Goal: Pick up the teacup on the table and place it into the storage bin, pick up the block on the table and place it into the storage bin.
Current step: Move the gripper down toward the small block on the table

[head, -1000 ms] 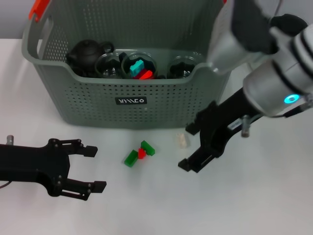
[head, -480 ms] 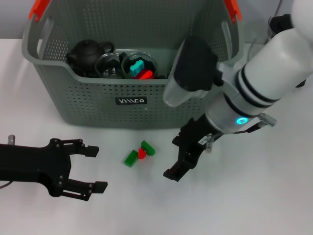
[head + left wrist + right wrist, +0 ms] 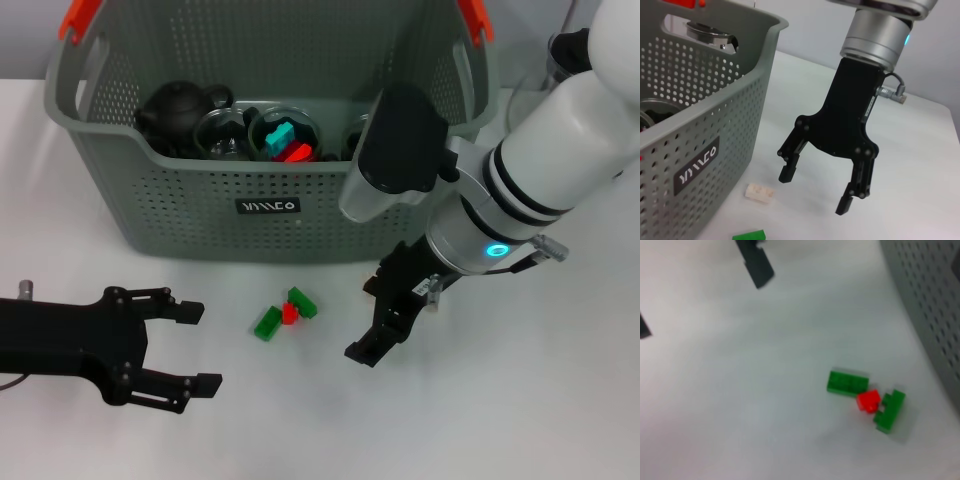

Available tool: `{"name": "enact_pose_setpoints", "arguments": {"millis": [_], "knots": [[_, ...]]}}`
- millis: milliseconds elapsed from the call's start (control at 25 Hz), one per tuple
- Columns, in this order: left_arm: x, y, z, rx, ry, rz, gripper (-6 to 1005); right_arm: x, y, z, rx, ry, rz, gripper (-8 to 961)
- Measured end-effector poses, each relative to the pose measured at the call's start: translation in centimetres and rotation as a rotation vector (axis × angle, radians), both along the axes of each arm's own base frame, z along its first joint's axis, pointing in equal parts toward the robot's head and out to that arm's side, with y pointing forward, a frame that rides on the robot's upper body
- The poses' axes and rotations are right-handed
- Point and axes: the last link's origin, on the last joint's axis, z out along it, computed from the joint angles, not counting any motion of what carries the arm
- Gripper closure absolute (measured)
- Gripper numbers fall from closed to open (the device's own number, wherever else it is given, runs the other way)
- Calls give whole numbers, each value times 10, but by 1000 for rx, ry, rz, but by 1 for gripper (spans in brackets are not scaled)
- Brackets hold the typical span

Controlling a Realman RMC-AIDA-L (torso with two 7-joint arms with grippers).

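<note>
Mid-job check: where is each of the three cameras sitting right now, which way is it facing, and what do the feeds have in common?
Head view: above, facing forward and down at the storage bin, blocks and table; shows the open left gripper and open right gripper.
Left wrist view: low by the table, facing the bin's wall, the cream block and the right gripper; none of its own fingers show.
Right wrist view: looks down on the green and red blocks; left fingertips appear.
Shared: blocks and bin in all.

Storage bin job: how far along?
Done: glass teacups already sit in the grey-green perforated storage bin.
In hand: nothing; the open right gripper hangs above the table near a small cream block.
Left: green and red blocks lie on the table. Left gripper idles open.
</note>
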Motion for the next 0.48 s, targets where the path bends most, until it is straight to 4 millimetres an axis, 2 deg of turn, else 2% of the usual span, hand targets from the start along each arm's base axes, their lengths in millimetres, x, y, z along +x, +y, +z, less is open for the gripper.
{"name": "enact_pose_setpoints", "arguments": {"millis": [480], "knots": [[0,1,-1,1,0,1,81,13,8,-4,59,1,-20,6]]}}
